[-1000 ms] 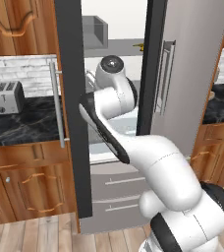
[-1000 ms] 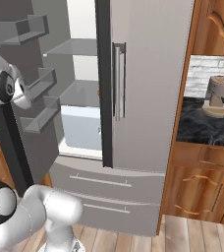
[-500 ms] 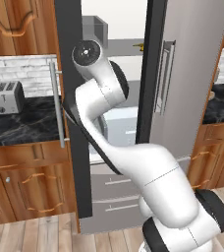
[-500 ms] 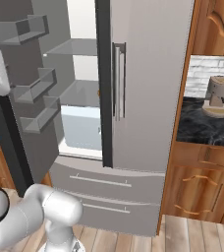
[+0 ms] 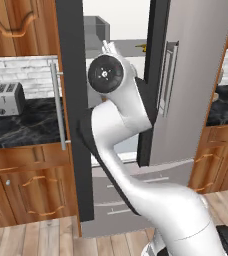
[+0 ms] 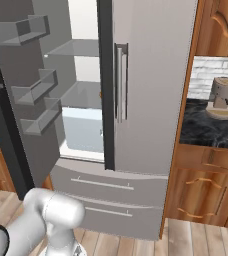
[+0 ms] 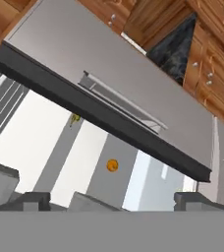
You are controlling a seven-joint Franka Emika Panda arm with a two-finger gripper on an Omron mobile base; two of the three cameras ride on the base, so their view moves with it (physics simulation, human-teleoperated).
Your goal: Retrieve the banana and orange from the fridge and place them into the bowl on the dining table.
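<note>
Orange in colour and round, the orange [image 7: 112, 165] sat on a grey shelf inside the fridge [image 7: 104, 78], well beyond the finger tips of the gripper [image 7: 111, 199], untouched. Farther in, on a higher shelf by the dark door edge, lay the small yellow banana [image 7: 75, 118]. The jaws stood wide apart, holding nothing, with the left fridge door open
</note>
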